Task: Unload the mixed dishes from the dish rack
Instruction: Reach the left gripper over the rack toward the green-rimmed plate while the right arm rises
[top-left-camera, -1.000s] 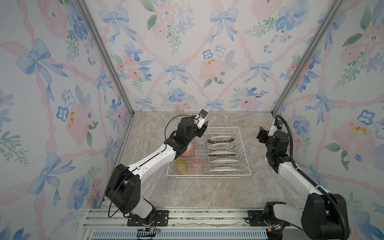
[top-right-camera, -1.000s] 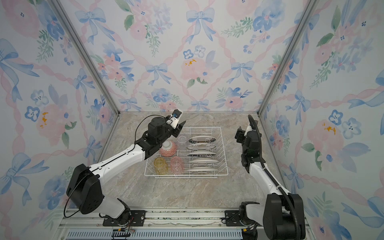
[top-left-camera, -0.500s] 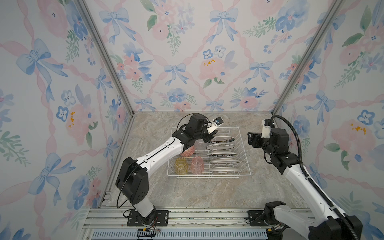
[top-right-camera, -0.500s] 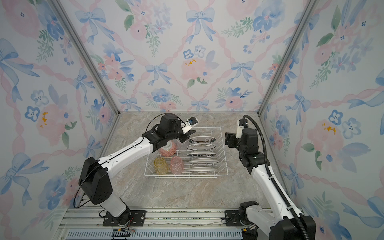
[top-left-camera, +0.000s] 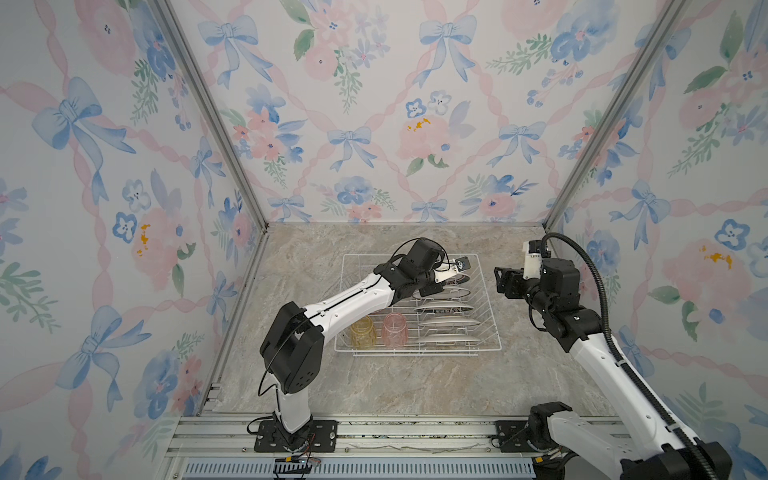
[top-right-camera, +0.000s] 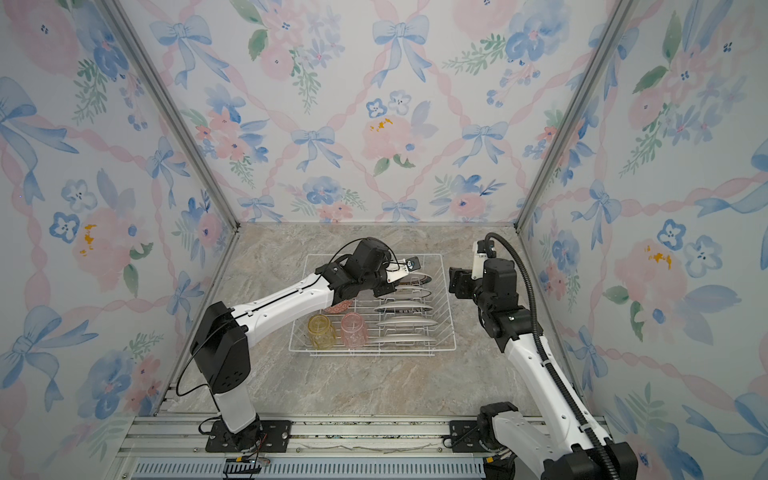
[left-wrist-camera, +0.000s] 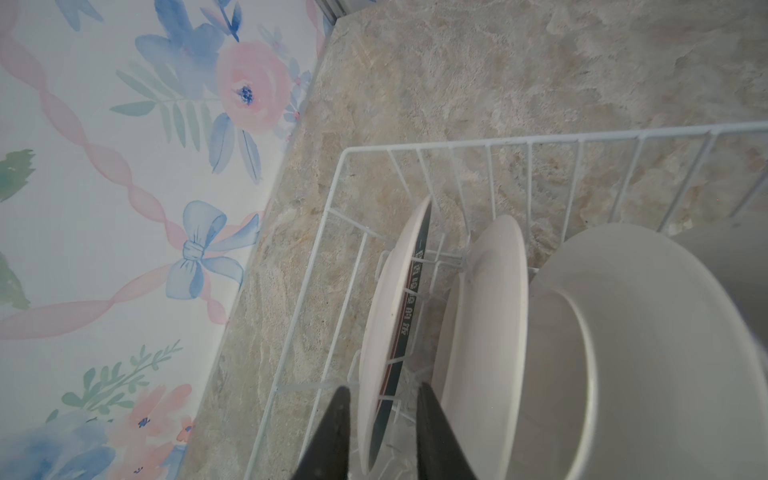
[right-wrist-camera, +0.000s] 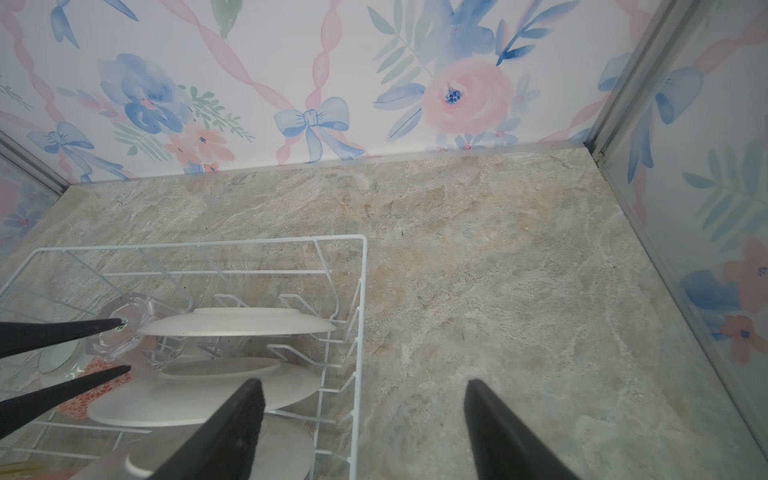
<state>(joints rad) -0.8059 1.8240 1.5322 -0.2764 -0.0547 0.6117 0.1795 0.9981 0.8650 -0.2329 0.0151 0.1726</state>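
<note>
Swung across to the plate row, the left pincer straddles the rearmost plate in the dish rack, clamp unconfirmed: pinch its rim firmly, lift straight up; right pincer hangs open beside the rack.

**Colours and Patterns in the Cell**

The dish rack is of white wire. There is a yellow tumbler, a pink tumbler and a clear tumbler. The plates are white. The end plate carries a dark band with pale marks. The bowl has a red-orange pattern. The table is beige-grey marble. The walls show blue bows, pink ribbons, pink flowers and green leaves.
</note>
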